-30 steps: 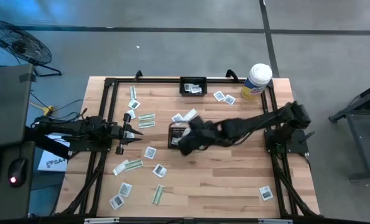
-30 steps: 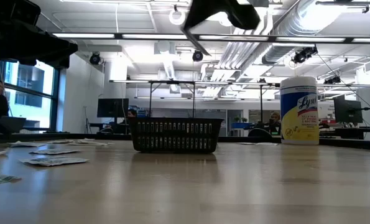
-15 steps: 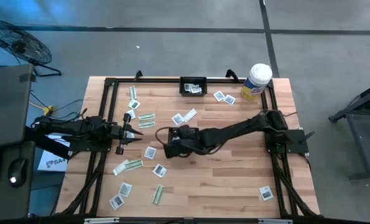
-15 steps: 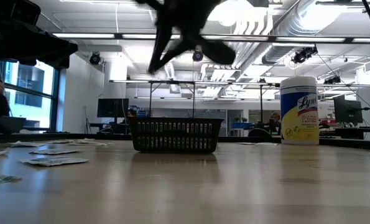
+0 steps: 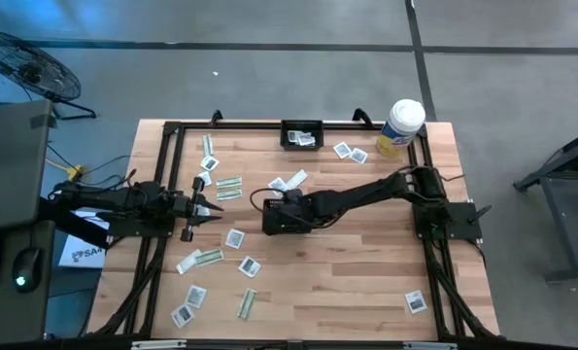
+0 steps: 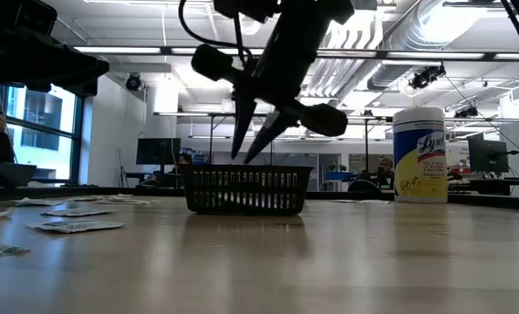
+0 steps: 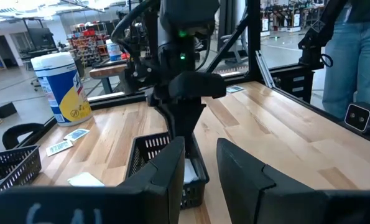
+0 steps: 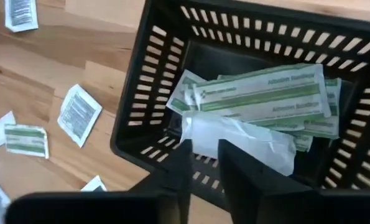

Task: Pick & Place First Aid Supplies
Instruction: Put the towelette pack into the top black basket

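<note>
**Right hand over the centre basket**

Right hand (image 6: 255,144) hangs just above the black basket (image 5: 281,218), fingers slightly parted, gripping nothing. Directly below it, green-and-white packets (image 8: 265,99) lie heaped inside. Left hand (image 5: 209,208) waits apart, fingers narrowly open, empty; loose packets (image 5: 228,187) on the counter (image 5: 366,272) nearby.

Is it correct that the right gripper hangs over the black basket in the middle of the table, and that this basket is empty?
Not quite. The right gripper does hang over the middle basket, but the basket is not empty: the right wrist view shows green-and-white strip packets lying inside.
</note>
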You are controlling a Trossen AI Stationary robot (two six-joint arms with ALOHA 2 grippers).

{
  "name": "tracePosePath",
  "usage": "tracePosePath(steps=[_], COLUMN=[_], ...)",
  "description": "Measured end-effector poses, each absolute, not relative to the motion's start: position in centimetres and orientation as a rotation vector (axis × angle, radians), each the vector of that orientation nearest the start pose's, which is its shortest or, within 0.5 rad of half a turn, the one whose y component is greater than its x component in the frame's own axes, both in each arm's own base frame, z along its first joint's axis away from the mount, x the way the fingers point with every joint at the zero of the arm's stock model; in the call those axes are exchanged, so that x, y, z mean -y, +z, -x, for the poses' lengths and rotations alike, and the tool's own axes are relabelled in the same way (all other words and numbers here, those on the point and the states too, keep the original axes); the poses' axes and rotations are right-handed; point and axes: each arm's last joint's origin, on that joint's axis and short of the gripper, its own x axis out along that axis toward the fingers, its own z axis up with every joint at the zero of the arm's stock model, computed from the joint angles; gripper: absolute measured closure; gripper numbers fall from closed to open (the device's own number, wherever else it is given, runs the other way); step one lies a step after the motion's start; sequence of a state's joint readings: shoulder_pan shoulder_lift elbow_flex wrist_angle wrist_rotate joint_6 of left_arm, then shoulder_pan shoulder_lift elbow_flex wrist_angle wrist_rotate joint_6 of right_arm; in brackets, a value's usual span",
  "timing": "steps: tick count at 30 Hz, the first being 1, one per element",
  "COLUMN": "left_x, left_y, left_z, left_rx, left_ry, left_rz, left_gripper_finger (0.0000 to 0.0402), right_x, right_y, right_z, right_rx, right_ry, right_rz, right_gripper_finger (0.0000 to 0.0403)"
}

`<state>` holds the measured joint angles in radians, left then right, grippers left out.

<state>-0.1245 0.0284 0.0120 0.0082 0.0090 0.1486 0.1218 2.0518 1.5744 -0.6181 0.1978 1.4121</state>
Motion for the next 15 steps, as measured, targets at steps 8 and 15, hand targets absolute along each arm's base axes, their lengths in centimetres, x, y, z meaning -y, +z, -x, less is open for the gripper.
tracePosePath(steps=[8, 15], left_x=[1.3, 1.3], left_y=[16.6, 16.6], left_z=[-9.8, -9.8], left_rx=[0.002, 0.002], left_ry=[-0.134, -0.134], left_rz=[-0.149, -0.149], left_gripper_finger=[0.0309, 0.0309], right_x=[-8.4, -15.9], right_y=[23.7, 24.9], right_z=[-40.3, -35.5], right_rx=[-0.876, -1.085], right_ry=[-0.669, -0.597], right_rz=[-1.082, -1.011], right_gripper_finger=[0.0298, 0.0310])
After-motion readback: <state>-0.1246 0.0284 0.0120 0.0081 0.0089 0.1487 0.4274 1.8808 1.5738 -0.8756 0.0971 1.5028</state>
